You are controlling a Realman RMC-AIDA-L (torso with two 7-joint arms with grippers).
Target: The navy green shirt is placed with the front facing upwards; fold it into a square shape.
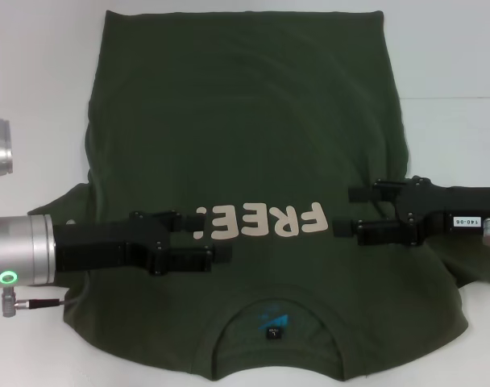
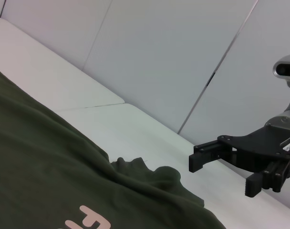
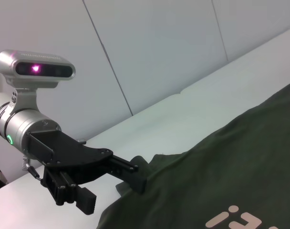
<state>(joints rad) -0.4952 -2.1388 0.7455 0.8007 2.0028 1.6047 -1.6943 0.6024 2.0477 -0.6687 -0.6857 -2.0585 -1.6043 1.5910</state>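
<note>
Shirt [image 1: 253,161] lay flat face-up on the desk [image 1: 454,64], unfolded; left gripper [image 1: 201,238] and right gripper [image 1: 350,211] hovered over the chest, jaws apart, empty; pre-grasp step, next probably needed each to pinch a sleeve edge.

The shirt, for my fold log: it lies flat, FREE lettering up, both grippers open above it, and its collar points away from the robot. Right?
Not quite: the navy green shirt's collar lies nearest the robot, as the head view shows. It does lie flat, lettering up, with the left gripper and right gripper open above it.
</note>
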